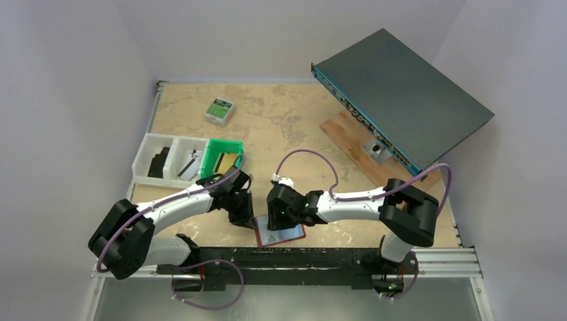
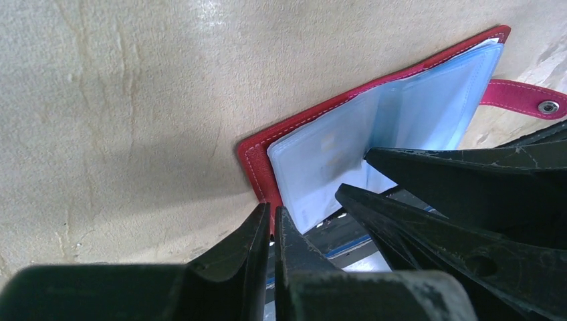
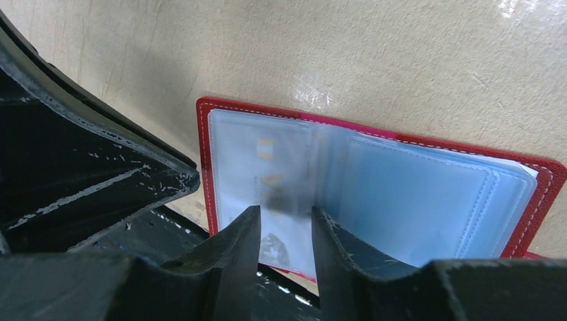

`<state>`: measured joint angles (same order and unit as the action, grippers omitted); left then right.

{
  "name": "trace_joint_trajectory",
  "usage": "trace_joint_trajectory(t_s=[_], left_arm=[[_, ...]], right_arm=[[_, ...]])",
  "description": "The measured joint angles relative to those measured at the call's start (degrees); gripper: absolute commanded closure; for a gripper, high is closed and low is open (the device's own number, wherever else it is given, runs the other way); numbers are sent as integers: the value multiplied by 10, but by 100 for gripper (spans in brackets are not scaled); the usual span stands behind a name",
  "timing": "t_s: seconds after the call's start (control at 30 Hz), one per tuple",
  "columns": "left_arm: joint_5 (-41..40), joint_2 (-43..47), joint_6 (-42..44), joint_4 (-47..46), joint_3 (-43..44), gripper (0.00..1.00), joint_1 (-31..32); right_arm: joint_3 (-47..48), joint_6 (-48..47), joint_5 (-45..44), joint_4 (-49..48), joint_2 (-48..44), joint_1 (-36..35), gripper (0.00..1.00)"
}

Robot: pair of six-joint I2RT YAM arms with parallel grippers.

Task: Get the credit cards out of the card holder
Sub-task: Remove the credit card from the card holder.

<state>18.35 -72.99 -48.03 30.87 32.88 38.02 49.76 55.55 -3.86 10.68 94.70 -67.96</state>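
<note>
Card holder (image 1: 284, 235) lies open at near edge of table (image 1: 287, 127); my left gripper (image 2: 272, 214) pinches its cover, my right gripper (image 3: 286, 217), jaws narrowly apart, straddles 1 pocketed credit card (image 3: 267, 160). Extraction step; next likely: nip, slide out.

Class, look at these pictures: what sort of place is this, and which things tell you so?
Probably a robotics lab test cell: a left arm and right arm bolted to a table, plain white walls closing it in, and practice props like a red card holder and white bins.
</note>
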Motion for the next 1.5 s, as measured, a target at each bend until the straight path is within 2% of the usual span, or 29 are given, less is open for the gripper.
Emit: trace_joint_trajectory(t_s=[0.47,0.6,0.9,1.2,1.5], left_arm=[[7,23,-9,-2,1,94,7],[11,10,-9,-11,5,95,12],[15,-57,-9,-41,6,98,16],[20,-86,-9,-26,30,100,19],[12,-91,-9,-17,40,100,29]], right_arm=[[-30,19,6,3,-38,5,61],[-65,28,24,-24,-61,26,57],[-127,45,99,-124,-70,70,57],[-140,45,155,-197,-46,84,58],[-151,45,183,-227,-40,94,58]])
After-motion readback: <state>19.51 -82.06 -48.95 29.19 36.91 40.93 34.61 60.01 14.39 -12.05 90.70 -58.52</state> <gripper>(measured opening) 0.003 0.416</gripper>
